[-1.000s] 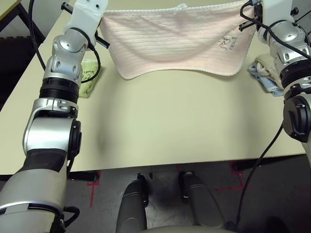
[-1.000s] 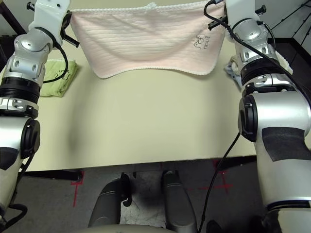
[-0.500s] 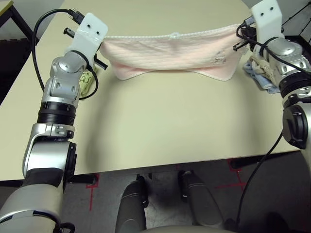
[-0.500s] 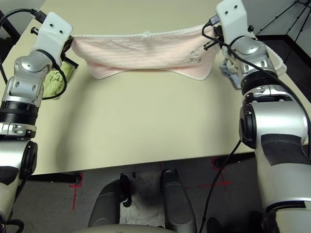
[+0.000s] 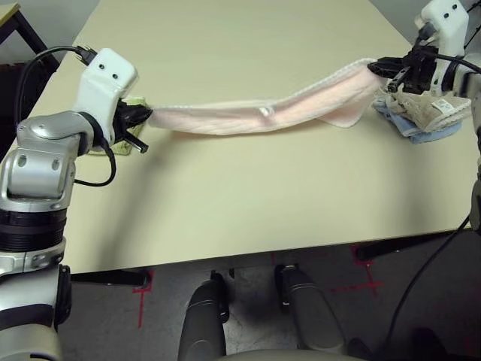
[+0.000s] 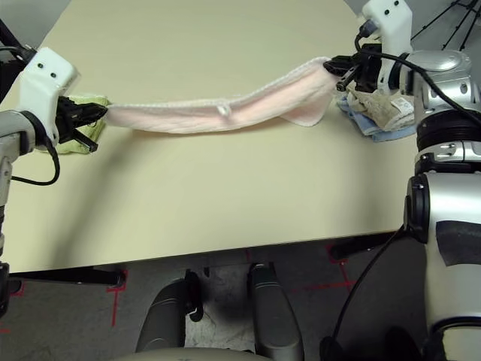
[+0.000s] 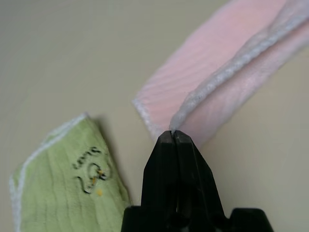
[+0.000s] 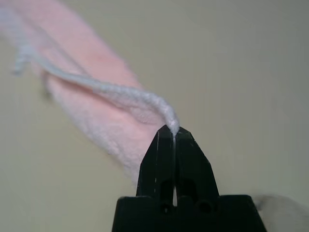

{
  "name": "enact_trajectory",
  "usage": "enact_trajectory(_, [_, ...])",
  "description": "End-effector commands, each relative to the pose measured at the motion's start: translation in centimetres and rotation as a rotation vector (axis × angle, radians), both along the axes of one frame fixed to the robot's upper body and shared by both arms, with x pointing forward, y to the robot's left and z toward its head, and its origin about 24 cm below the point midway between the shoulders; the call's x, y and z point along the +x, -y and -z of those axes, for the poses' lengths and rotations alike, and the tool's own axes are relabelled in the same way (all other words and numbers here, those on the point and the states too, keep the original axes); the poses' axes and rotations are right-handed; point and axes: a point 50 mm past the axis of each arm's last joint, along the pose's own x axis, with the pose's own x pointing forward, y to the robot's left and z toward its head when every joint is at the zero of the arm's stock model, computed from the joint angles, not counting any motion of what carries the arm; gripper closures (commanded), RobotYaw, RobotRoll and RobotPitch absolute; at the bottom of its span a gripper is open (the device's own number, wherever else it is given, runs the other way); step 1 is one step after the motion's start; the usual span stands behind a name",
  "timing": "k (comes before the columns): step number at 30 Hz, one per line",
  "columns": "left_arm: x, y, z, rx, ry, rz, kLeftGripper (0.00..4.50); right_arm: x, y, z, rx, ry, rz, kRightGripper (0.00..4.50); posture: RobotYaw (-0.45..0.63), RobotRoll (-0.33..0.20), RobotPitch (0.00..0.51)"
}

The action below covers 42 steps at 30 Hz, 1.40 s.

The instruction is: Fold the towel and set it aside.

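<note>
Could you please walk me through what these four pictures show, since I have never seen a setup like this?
This is a humanoid robot with two silver arms, standing at a beige table. The two wide pictures come from cameras in its head, looking down over the arms. The two close-ups come from a camera on each wrist, looking along that arm's black fingers. The left gripper and the right gripper are each shut on an edge of a pink towel, which is stretched between them low over the table. A green towel lies by the left gripper. A small pile of beige and blue towels lies by the right one.
</note>
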Motion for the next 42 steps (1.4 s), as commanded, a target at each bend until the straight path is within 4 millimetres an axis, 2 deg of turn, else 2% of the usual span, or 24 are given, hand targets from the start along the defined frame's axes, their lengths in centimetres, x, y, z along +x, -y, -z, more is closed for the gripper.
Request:
enact_trajectory(1, [-0.9, -0.1, -0.4, 0.007, -0.015, 0.044, 4.46, -1.6, -0.2, 0.1, -0.036, -0.106, -0.124, 4.50, -0.12, 0.000, 0.224])
enact_trajectory(9, [-1.9, -1.0, -1.0, -0.020, -0.037, 0.073, 4.46, -2.9, -0.1, 0.2, -0.049, -0.185, -0.173, 4.50, -0.12, 0.000, 0.224])
enact_trajectory(18, [-3.9, -3.4, -2.4, -0.059, -0.111, 0.112, 4.46, -3.7, 1.8, 0.7, -0.123, -0.234, -0.152, 4.50, -0.12, 0.000, 0.227])
enact_trajectory(25, [-4.1, -4.1, -3.5, -0.074, -0.102, 0.108, 4.46, -2.6, 2.4, 0.6, -0.143, -0.192, -0.081, 4.50, -0.12, 0.000, 0.227])
enact_trajectory(29, [-3.8, -4.6, -3.9, -0.069, -0.067, 0.078, 4.46, -1.3, 2.6, 0.4, -0.159, -0.086, 0.030, 4.50, -0.12, 0.000, 0.227])
enact_trajectory(36, [-0.5, -4.6, -4.4, -0.035, 0.070, 0.032, 4.46, 2.4, 1.5, -0.4, -0.209, 0.167, 0.310, 4.50, -0.13, 0.000, 0.225])
enact_trajectory(42, [3.7, -3.8, -6.6, -0.004, 0.245, -0.013, 4.46, 4.5, -1.3, -2.9, -0.160, 0.414, 0.473, 4.50, -0.12, 0.000, 0.216])
